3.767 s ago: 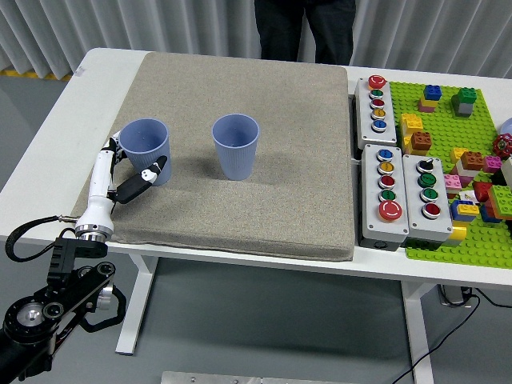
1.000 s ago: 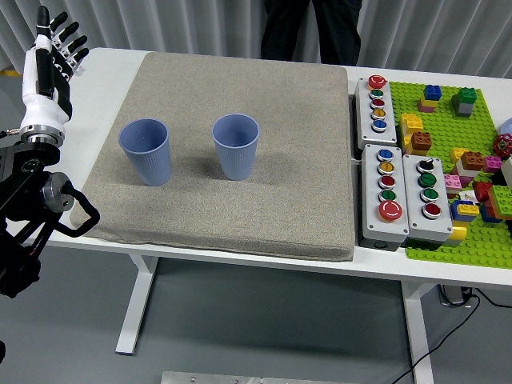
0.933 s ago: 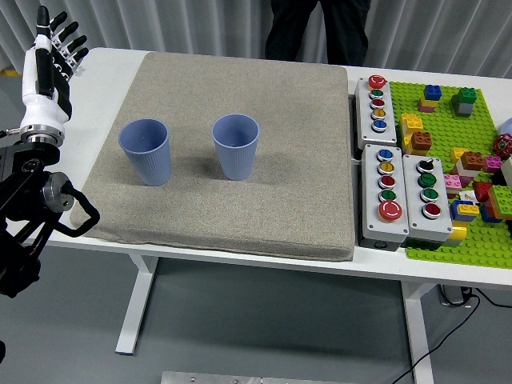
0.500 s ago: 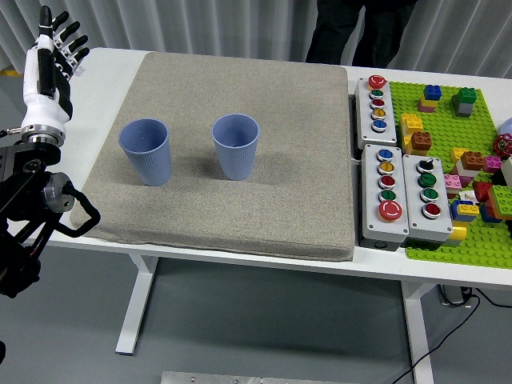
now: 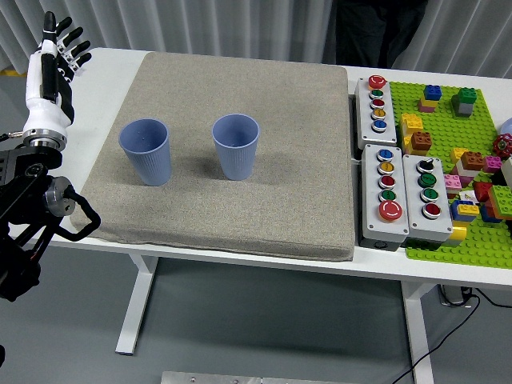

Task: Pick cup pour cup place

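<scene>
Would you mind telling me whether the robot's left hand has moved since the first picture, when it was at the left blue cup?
Yes. The left hand has let go and moved up and left, away from the left cup, past the mat's left edge.

This looked like a robotics test lab: a white table [image 5: 112, 64] carried 3 grey push-button control boxes [image 5: 388, 196], a green brick baseplate [image 5: 448, 152] and a grey mat [image 5: 240, 208], before grey curtains [image 5: 200, 24].

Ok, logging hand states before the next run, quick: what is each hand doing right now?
Left hand: open, fingers spread, raised at the table's left edge, holding nothing.
Right hand: not in view.
</scene>
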